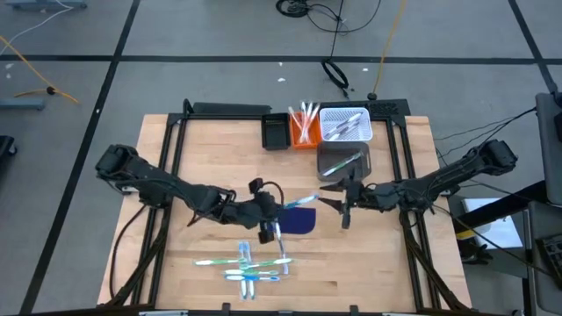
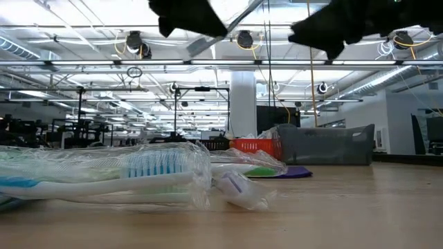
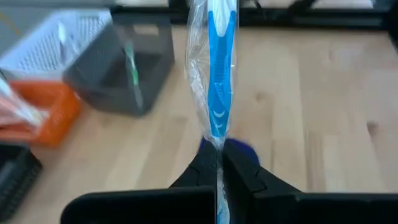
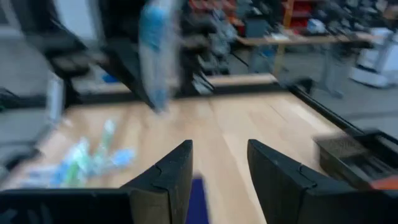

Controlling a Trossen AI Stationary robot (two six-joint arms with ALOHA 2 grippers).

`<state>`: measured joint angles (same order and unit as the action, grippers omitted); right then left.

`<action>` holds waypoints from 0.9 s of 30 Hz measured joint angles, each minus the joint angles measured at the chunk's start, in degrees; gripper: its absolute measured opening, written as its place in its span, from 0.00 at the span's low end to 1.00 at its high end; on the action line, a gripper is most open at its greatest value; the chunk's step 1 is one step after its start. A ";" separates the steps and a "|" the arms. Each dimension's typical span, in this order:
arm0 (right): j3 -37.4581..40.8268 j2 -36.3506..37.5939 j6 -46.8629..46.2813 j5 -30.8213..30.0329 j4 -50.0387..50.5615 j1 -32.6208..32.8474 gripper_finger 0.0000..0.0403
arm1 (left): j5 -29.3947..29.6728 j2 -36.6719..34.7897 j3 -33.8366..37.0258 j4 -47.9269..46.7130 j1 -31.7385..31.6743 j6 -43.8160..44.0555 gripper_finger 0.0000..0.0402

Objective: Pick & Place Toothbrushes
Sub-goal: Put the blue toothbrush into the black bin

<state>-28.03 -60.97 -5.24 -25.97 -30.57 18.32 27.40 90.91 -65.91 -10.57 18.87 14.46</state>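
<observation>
My left gripper (image 1: 277,211) is shut on a blue toothbrush in a clear wrapper (image 3: 217,74), held above the dark blue mat (image 1: 301,221). The right wrist view shows the same toothbrush (image 4: 153,50) up in the air. Several more wrapped toothbrushes (image 1: 249,264) lie flat in a loose pile on the wood near the table's front edge, also seen as the pile (image 2: 131,176) and the pile (image 4: 87,155). My right gripper (image 1: 339,204) hovers open just right of the mat, its fingers (image 4: 174,171) with nothing between them. My left gripper pinches the wrapped toothbrush by one end (image 3: 217,142) between its two fingers (image 3: 202,169). The fingers come from the table's left, slanting down. The brush runs on along the fingers, away from them, and is lifted clear of the table.
At the far edge stand a black bin (image 1: 275,132), an orange bin (image 1: 305,128) with toothbrushes, a white basket (image 1: 345,123) with toothbrushes and a grey bin (image 1: 342,161) holding a green one. Bare wood lies left and right of the pile.
</observation>
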 joint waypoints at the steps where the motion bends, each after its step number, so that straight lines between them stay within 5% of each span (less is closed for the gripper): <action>1: -0.02 -1.03 0.38 1.51 -2.79 -0.55 0.36 | 0.43 0.02 0.01 1.35 -0.39 -0.99 0.00; 16: -0.06 -11.57 1.84 11.15 -28.37 -6.71 0.36 | 1.74 0.12 0.04 11.44 -6.16 -6.77 0.00; 27: -2.24 -14.10 1.17 12.67 -32.89 -11.28 0.36 | 1.58 1.49 0.04 15.32 -8.15 -7.83 0.00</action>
<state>-30.27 -75.07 -4.08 -13.30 -63.46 7.04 28.98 92.40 -65.87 4.75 10.71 6.63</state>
